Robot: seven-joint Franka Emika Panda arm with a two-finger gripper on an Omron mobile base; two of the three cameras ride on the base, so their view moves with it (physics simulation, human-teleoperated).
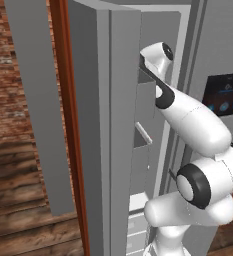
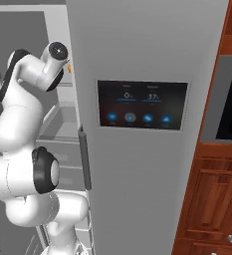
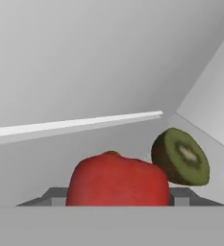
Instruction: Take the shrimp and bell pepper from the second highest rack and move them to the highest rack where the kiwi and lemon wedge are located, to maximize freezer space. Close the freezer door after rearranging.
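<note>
Bell pepper (image 3: 117, 180) sits square between the jaws, apparently gripped (finger contact hidden), kiwi (image 3: 180, 157) just beside it, upper right.

So my body's basically glossy white all over, chunky rounded segments (image 1: 198, 125) like fat capsules stacked together. Some joints have a thick black ring around a white cap. The wrist end (image 2: 55, 52) has a small round dark disc. Smooth shells, no stickers or markings showing.
</note>
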